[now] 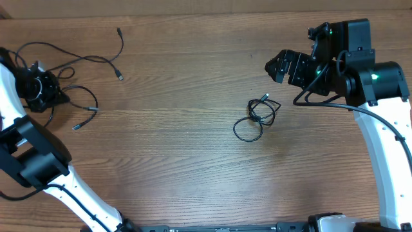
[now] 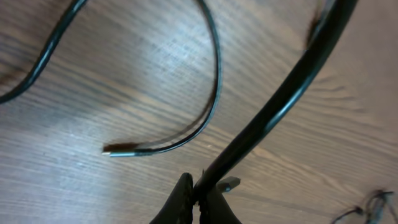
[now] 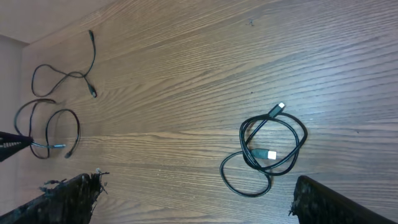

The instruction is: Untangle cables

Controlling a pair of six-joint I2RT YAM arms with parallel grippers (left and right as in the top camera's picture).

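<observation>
The left gripper (image 2: 200,198) is found at the left edge of the counter (image 1: 193,167), nearer the far corner than the near one. Its jaws are pressed together and clamped on a black cable (image 2: 289,84), which is seen in the left wrist view slanting away from between the fingers, lifted off the wood. Just beside the gripper a second strand is laid flat in a curve and is ended by a slim plug (image 2: 118,150). More thin black cable is spread loosely over the far left corner, and one of its strands is ended by a connector (image 1: 120,77) well out from the left edge. How these strands are crossed or knotted near the gripper cannot be told, as they are hidden by the arm.

A separate coiled cable (image 1: 256,116) is laid right of the counter's middle, well apart from the left-hand bundle. It is wound into a few loose overlapping loops, with one wider loop sagging toward the near edge and both plugs resting within or on the coil.

The right gripper (image 1: 275,67) is held above the wood near the far right corner, beyond the coil and not touching it. Its jaws are spread wide apart, and nothing is held between them
</observation>
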